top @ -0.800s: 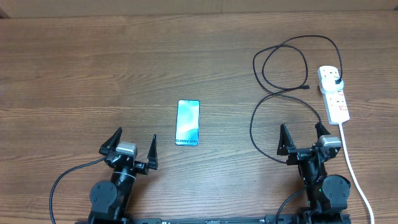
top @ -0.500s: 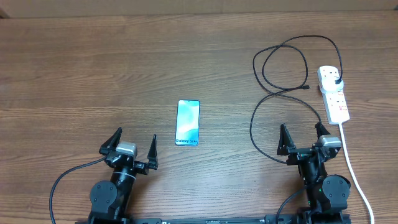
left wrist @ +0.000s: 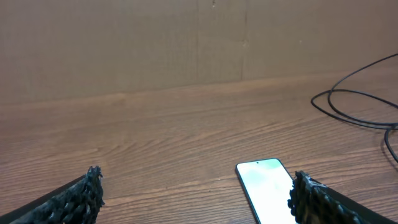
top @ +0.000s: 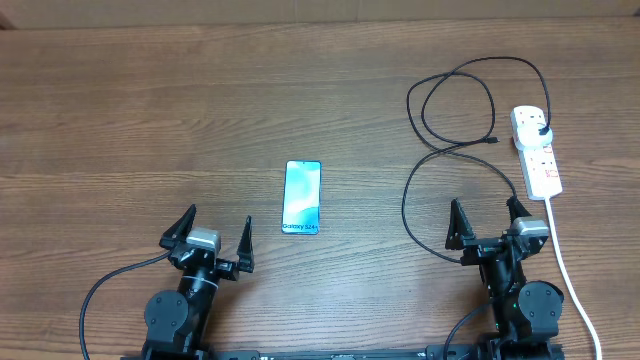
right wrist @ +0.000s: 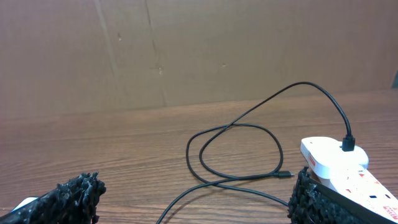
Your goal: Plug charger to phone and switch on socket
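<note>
We saw the left pincer (top: 219,216) and the right pincer (top: 484,203) wide open and empty, and nothing had moved since a moment before, so the task was not begun. The phone (top: 302,197), marked "Galaxy", lay ahead of the left one. The charger (top: 437,150) looped ahead of the right one, plugged into the socket (top: 537,152), whose red print was too small to read.

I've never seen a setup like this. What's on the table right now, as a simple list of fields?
phone: flat, screen up, nothing plugged in
charger: black plug in socket; cable looped on table; free end lying loose
socket switch: too small to tell
left tool: open, empty, phone ahead to its right
right tool: open, empty, cable loops ahead
</note>
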